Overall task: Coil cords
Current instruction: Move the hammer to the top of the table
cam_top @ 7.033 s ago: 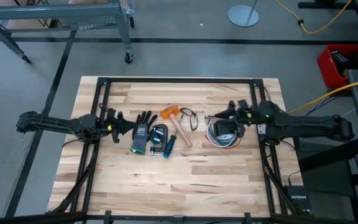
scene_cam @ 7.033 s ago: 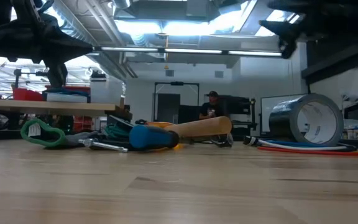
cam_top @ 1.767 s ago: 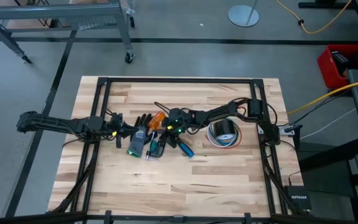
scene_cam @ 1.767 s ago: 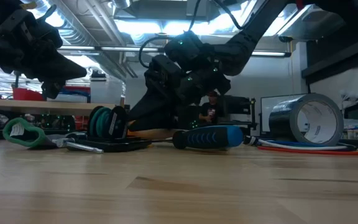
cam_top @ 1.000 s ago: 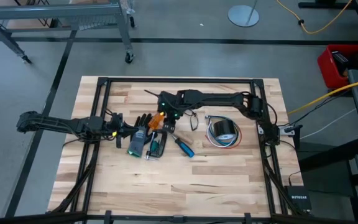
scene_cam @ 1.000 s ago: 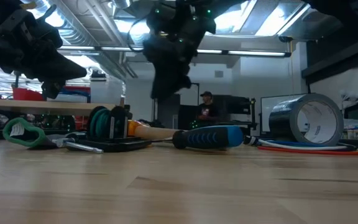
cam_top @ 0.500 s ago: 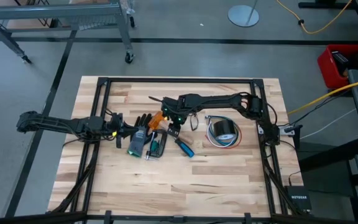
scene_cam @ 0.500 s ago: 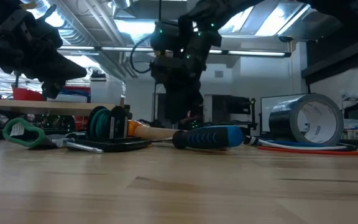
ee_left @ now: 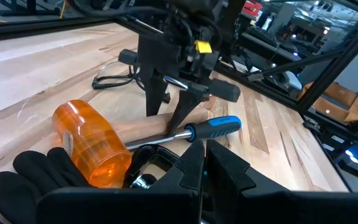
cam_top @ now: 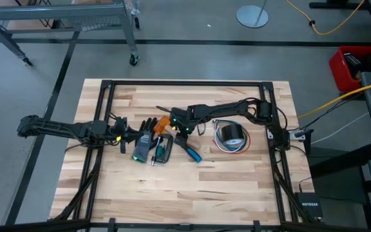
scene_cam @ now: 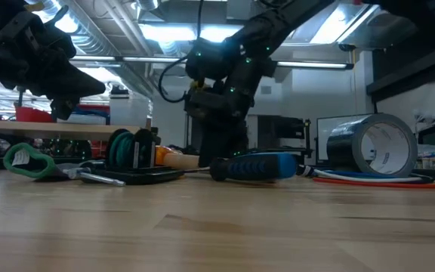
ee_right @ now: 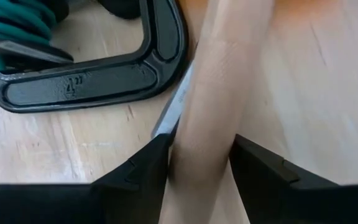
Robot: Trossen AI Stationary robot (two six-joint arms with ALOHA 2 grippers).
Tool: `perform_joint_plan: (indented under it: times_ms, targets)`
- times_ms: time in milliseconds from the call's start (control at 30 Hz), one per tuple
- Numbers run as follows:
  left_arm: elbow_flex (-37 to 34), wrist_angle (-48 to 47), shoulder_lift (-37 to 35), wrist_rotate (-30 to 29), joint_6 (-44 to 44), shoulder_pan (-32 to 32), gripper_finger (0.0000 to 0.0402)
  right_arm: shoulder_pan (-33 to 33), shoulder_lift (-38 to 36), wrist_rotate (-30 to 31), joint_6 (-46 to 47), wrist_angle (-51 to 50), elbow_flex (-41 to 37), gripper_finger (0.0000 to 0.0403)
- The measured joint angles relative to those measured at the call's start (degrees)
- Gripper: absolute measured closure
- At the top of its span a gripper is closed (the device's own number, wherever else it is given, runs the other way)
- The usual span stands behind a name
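1. While the left gripper (cam_top: 122, 133) waits beside one black glove (cam_top: 147, 131), jaw state unclear, the right gripper (ee_right: 199, 163) stands open astride one wooden hammer handle (ee_right: 211, 93).
2. One teal cord (ee_right: 14, 23) lies coiled just beyond those jaws, by one black clamp (ee_right: 104, 78).
3. One pair of black glasses (cam_top: 200, 124) and one wire bundle (cam_top: 229, 146) lie behind them.
4. One screwdriver (cam_top: 189, 151) lies beside them.

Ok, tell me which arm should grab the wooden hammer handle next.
Right. The right end effector, open, straddles the pale wooden hammer handle beside the black C-clamp; the left end effector waits farther off, by the black glove.
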Motion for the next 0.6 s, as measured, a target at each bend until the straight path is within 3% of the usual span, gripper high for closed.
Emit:
perform_joint_plan:
  times_ms: [233,600]
  targets:
    - [0.00,0.01,0.00,-0.01,-0.18,0.00,0.0392,-0.22,-0.16,0.63,0.21,1.15,-1.06,0.0277]
    - [0.00,0.00,0.00,0.00,-0.19,0.02,0.0392,-3.96,0.32,0.60,-1.12,2.25,3.44,0.0278]
